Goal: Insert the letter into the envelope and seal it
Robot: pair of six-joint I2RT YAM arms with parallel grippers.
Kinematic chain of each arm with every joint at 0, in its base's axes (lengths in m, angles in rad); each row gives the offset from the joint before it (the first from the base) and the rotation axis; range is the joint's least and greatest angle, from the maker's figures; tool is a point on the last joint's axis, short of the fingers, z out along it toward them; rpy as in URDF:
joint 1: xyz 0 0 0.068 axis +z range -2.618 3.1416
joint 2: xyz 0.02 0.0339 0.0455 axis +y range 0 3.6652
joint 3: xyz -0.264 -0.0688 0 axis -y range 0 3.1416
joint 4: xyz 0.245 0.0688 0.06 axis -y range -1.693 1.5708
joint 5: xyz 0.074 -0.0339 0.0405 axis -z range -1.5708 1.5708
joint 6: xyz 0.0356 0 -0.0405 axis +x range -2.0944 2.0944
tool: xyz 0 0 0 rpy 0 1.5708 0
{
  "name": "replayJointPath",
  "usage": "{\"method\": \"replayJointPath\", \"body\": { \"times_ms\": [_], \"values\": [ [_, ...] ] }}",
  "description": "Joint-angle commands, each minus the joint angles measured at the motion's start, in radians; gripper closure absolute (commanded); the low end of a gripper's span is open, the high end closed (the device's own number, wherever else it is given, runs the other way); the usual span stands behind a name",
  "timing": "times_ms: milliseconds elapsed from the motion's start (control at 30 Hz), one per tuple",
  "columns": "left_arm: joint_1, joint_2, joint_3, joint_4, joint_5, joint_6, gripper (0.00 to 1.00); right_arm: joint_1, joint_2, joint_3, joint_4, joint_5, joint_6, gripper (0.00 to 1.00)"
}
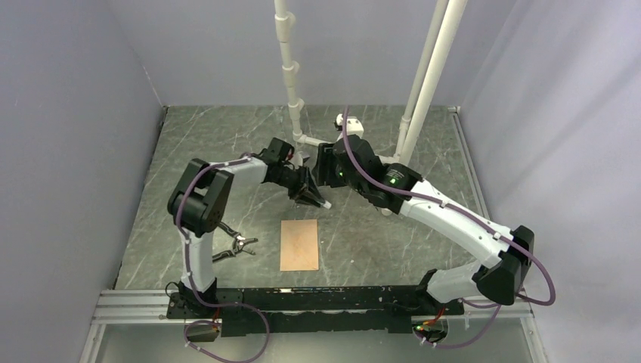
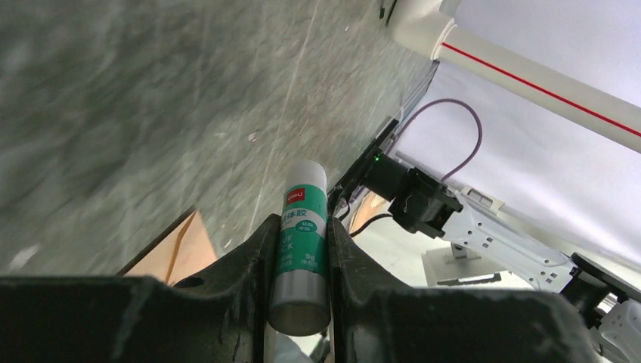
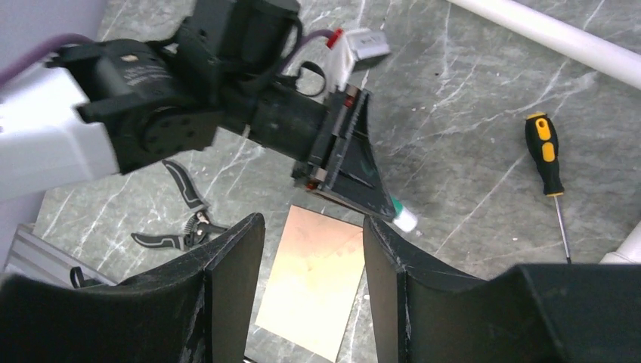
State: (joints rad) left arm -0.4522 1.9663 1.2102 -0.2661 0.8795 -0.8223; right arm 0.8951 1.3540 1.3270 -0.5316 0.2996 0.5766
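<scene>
judging by the lone envelope [image 1: 299, 244] lower centre, the letter is presumed inside (sealing pending); glue stick [image 2: 304, 200] is clamped in left gripper [image 2: 301, 231], right gripper [image 3: 311, 224] held wide.

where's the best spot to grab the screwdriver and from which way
Grip the screwdriver by its thick yellow-and-black handle, coming straight down from above and closing across its width. It lies flat on the table, so only the top and sides are reachable, and the thin metal shaft would probably give too little to pinch.
</scene>
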Motion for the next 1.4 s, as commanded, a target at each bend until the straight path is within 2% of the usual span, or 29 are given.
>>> {"method": "replayJointPath", "body": {
  "times_ms": [0, 133, 300, 567, 733, 800, 1000, 1133, 1167, 1233, 1267, 1367],
  "values": [
    [-0.064, 0.082, 0.087, 0.001, 0.073, -0.010, 0.89, -0.009, -0.050, -0.014, 0.000, 0.042, 0.002, 0.45],
    [-0.076, 0.143, 0.121, -0.031, 0.065, -0.003, 0.85, -0.012, -0.039, -0.008, 0.007, 0.026, 0.012, 0.45],
    [-0.083, 0.157, 0.134, -0.075, 0.032, 0.016, 0.59, -0.012, -0.012, 0.007, -0.002, 0.007, 0.027, 0.46],
    [-0.083, 0.118, 0.105, -0.084, 0.002, 0.029, 0.38, -0.012, -0.009, 0.024, -0.014, 0.011, 0.033, 0.46],
    [-0.083, 0.019, 0.113, -0.156, -0.062, 0.078, 0.23, -0.012, -0.028, 0.027, -0.019, 0.011, 0.038, 0.46],
    [-0.083, -0.053, 0.113, -0.206, -0.121, 0.104, 0.08, -0.012, -0.041, 0.029, -0.020, 0.013, 0.029, 0.45],
    [-0.083, -0.323, 0.083, -0.345, -0.379, 0.141, 0.07, -0.012, -0.072, 0.058, -0.054, 0.027, -0.013, 0.41],
    [-0.083, -0.567, 0.037, -0.419, -0.530, 0.076, 0.07, -0.014, -0.075, 0.117, -0.147, 0.073, -0.004, 0.34],
    [-0.083, -0.627, 0.024, -0.444, -0.585, 0.047, 0.07, -0.014, -0.069, 0.136, -0.177, 0.077, -0.001, 0.31],
    [-0.083, -0.747, 0.020, -0.512, -0.692, 0.010, 0.07, -0.016, -0.049, 0.178, -0.239, 0.073, -0.011, 0.08],
    [-0.082, -0.805, 0.028, -0.571, -0.751, -0.003, 0.07, -0.016, -0.033, 0.203, -0.281, 0.076, -0.011, 0.02],
    [-0.083, -0.969, 0.072, -0.706, -0.923, -0.030, 0.07, -0.016, 0.020, 0.306, -0.416, 0.100, 0.000, 0.00]
  ]
}}
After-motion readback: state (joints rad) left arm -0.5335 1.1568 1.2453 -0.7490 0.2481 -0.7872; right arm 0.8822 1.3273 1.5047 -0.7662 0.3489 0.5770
